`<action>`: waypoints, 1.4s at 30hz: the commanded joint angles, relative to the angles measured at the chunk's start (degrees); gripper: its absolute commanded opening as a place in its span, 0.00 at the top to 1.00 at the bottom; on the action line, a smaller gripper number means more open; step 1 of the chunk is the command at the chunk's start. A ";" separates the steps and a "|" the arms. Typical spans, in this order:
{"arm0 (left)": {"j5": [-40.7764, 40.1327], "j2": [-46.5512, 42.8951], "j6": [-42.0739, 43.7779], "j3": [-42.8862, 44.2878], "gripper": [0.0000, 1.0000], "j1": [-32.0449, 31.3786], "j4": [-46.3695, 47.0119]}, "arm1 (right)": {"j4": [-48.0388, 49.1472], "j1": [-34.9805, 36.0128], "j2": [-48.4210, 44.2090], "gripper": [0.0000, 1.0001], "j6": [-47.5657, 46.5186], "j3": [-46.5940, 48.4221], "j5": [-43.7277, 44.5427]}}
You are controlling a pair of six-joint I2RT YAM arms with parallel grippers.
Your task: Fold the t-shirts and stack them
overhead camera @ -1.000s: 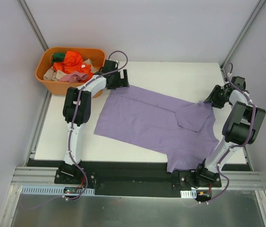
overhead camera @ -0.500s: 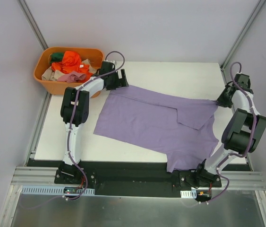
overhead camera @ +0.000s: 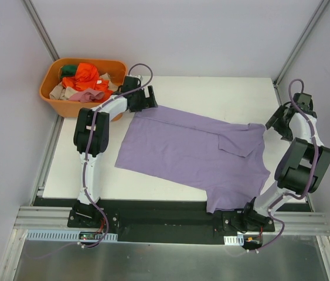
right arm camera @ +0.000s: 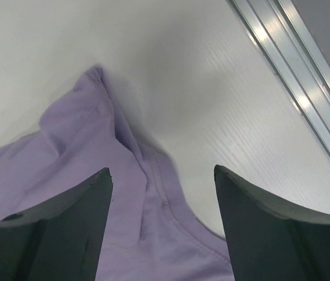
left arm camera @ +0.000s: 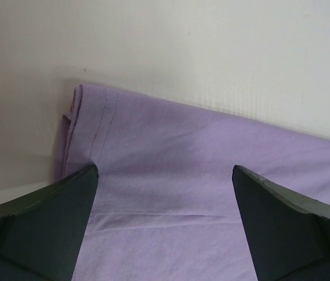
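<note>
Right end effector (right arm camera: 162, 168) let go, drew back from lavender t-shirt (overhead camera: 182, 152), jaws apart. Left end effector (left arm camera: 165, 168) wide above its corner.

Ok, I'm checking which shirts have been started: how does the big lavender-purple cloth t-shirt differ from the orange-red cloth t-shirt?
The lavender-purple cloth t-shirt lies spread flat on the white table; the orange-red cloth t-shirt sits crumpled in the orange plastic tub. The lavender one lies alone, with a flap folded over near its right end; the orange-red one is heaped among other clothes, no fold visible. Both are plain-coloured soft cloth.
</note>
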 commanded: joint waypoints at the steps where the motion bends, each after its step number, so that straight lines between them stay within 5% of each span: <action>1: -5.14 -1.00 -0.64 -2.76 0.01 2.11 -6.68 | -2.21 -0.48 -7.57 0.27 4.05 -4.52 2.99; 13: -5.66 -1.88 -0.91 -3.38 0.01 2.11 -6.77 | -1.61 -1.62 1.64 0.51 1.94 -8.05 -15.45; 19: -4.87 -1.26 -0.91 -3.03 0.01 2.20 -6.68 | -1.42 -0.48 7.00 0.57 2.29 -5.07 -12.40; 26: -1.89 -1.35 -1.08 -2.67 0.01 2.11 -6.68 | -2.47 -0.74 7.46 0.99 4.84 -5.06 1.45; 36: 2.60 -3.19 0.15 -2.41 0.01 -1.22 -6.42 | -7.92 -3.29 4.64 0.98 6.86 1.43 9.67; 40: 1.73 -3.89 0.50 -2.50 0.01 -1.76 -6.42 | -5.75 -1.19 3.59 0.56 0.82 5.48 3.82; 42: 0.93 -3.98 0.59 -2.50 0.01 -1.76 -6.42 | -3.19 2.32 3.85 0.47 -8.83 7.58 -4.54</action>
